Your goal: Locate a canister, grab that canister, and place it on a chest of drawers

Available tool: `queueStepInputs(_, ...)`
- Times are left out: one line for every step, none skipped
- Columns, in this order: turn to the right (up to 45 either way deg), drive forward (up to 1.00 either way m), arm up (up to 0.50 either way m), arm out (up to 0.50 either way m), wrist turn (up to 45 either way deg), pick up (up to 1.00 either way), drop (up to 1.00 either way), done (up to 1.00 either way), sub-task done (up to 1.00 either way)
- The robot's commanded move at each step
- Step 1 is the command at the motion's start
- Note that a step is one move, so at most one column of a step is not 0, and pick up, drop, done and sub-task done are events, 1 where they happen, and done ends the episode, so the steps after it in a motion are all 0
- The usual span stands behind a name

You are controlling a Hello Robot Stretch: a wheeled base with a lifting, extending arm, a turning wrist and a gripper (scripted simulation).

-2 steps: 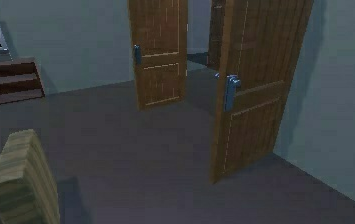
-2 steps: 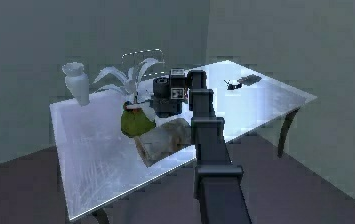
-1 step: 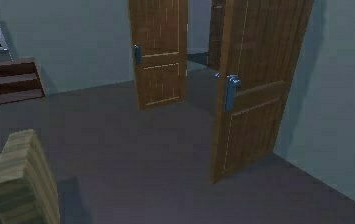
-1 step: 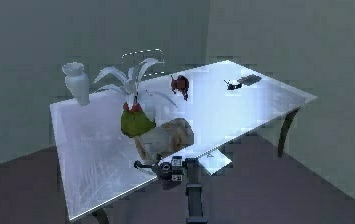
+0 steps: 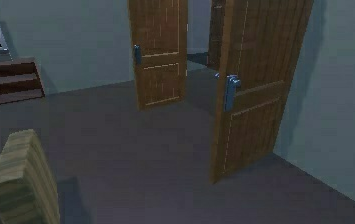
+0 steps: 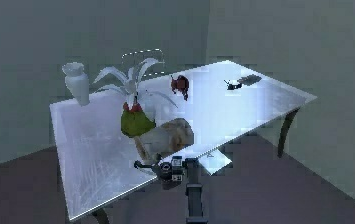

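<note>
At the near edge of the table (image 6: 95,150) the gripper (image 6: 148,166) lies before a tan rounded vessel (image 6: 176,133), perhaps the canister, so whether it holds anything cannot be told; farther out stand a potted plant (image 6: 135,118) and white vase (image 6: 75,80).

Pale table (image 6: 257,106) bears white vase (image 6: 75,80), potted plant (image 6: 135,120), small red object (image 6: 182,85)

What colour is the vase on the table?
White; the vase shows best in the arm side view.
</note>
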Motion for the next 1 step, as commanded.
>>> queueStepInputs(0.0,0.00,0.10,0.00,0.0,0.00,0.00,0.00,0.00)
